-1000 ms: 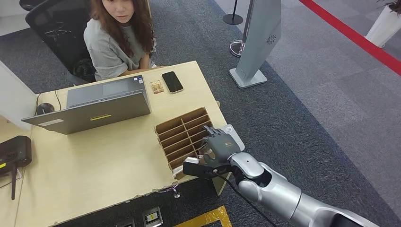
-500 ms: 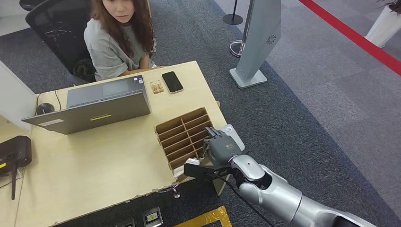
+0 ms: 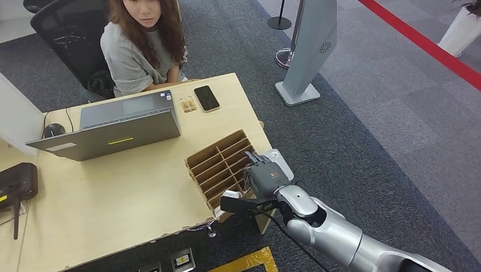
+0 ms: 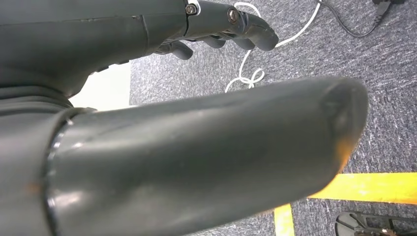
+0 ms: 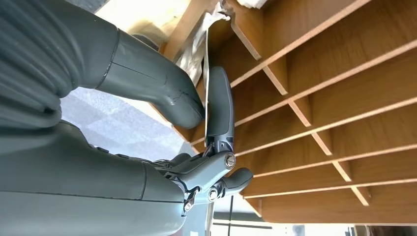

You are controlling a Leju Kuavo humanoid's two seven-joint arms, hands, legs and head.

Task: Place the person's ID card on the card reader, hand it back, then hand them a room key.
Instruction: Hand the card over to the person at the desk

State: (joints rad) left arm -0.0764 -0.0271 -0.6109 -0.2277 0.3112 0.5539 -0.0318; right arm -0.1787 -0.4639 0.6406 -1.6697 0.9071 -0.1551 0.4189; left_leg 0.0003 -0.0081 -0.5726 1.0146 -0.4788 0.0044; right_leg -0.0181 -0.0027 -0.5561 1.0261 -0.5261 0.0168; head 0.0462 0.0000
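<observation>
Shifted since a second ago: the wooden card rack [image 3: 220, 165] has rotated slightly, its far corner swung toward the laptop, and the right hand [image 3: 262, 177] has drawn back a touch toward the desk's near edge.

Right hand sits at the rack's near right corner, lower centre of the head frame. In the right wrist view, thumb and one finger [image 5: 219, 105] pinch a thin white room key [image 5: 206, 73] seen edge-on, against the rack's outer partition; other fingers curl below. In the head view a pale sliver shows at the rack's near corner, just left of the hand.

Left hand [image 4: 216, 22] in its own wrist view hangs over grey carpet with a white cable [image 4: 251, 59] and yellow floor tape [image 4: 364, 187]; fingers loosely bent, apart, nothing in them.

ID card [image 3: 188, 104] lies on the desk [image 3: 125, 192] at upper centre, just beside a black phone [image 3: 206, 98], in front of the seated person [image 3: 142, 45]. Grey laptop [image 3: 122, 122] left of centre. Black device [image 3: 17, 181], possibly the card reader, at the left edge — cannot tell for certain.
</observation>
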